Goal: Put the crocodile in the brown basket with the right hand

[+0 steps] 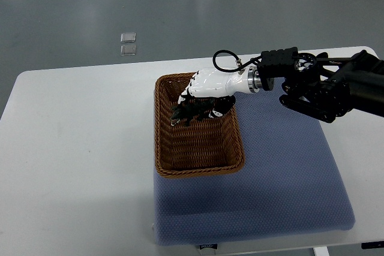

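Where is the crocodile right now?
In the top view, the crocodile is held in the robot's right hand, at the far end of the brown basket, near the middle of the white table.

light: bright, even, overhead | shadows: soft | crocodile (pixel 187 112): dark, perhaps slightly blurred

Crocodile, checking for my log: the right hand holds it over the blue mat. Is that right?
Not quite. The top view shows the right hand holding the crocodile over the brown basket, not the blue mat.
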Robot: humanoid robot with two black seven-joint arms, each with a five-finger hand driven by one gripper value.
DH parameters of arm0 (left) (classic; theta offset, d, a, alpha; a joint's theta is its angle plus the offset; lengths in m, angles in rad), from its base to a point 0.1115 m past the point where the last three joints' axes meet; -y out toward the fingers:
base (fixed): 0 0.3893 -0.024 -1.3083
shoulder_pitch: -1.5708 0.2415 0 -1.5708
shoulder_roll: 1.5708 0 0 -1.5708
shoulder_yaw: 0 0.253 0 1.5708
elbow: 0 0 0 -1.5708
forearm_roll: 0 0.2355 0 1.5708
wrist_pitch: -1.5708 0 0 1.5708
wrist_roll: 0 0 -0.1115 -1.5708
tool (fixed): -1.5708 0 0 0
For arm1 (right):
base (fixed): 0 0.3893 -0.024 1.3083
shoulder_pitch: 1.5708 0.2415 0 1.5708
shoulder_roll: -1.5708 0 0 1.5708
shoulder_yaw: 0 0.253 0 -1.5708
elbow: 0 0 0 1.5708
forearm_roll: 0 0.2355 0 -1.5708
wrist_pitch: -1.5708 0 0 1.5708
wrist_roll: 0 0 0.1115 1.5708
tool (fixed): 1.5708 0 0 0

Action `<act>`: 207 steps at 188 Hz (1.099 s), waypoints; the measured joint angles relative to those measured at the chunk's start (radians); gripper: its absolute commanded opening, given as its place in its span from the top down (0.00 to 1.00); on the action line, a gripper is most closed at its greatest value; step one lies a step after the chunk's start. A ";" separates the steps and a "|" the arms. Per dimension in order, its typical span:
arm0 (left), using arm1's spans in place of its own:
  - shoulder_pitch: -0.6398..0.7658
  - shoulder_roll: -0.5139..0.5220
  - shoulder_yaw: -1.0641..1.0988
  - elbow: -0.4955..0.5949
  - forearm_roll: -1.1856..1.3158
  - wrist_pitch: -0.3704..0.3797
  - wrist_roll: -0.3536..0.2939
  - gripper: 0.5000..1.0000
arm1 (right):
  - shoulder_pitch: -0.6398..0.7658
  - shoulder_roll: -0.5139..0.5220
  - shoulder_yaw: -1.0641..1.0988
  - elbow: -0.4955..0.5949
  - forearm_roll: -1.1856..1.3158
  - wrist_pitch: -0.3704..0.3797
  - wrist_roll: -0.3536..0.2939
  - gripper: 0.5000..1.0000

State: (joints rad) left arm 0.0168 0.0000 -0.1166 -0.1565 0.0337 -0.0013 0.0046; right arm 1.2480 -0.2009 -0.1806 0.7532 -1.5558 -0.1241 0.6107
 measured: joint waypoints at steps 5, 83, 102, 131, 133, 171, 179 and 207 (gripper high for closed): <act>0.000 0.000 0.000 0.000 0.000 0.000 0.000 0.00 | -0.002 0.000 0.000 0.000 0.002 0.000 0.000 0.14; 0.000 0.000 0.000 0.000 0.000 0.000 0.000 0.00 | -0.001 -0.062 0.110 0.003 0.242 0.144 -0.004 0.14; 0.000 0.000 0.000 0.000 0.000 0.000 0.000 0.00 | -0.004 -0.109 0.193 0.003 0.422 0.297 -0.081 0.14; 0.000 0.000 0.000 0.000 0.000 0.000 0.000 0.00 | -0.030 -0.164 0.251 0.003 0.632 0.479 -0.154 0.14; 0.000 0.000 0.000 0.000 0.000 0.000 0.000 0.00 | -0.032 -0.169 0.254 0.003 0.647 0.490 -0.156 0.14; 0.000 0.000 0.000 0.000 0.000 0.000 0.000 0.00 | -0.084 -0.230 0.285 -0.016 1.019 0.651 -0.294 0.14; 0.000 0.000 0.000 0.000 0.000 0.000 0.000 0.00 | -0.099 -0.236 0.286 -0.031 1.106 0.666 -0.345 0.14; 0.000 0.000 0.000 0.000 0.000 0.000 0.000 0.00 | -0.155 -0.240 0.286 -0.102 1.396 0.689 -0.489 0.14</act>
State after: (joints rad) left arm 0.0168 0.0000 -0.1166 -0.1565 0.0338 -0.0016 0.0046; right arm 1.0931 -0.4405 0.1058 0.6516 -0.1596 0.5645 0.1215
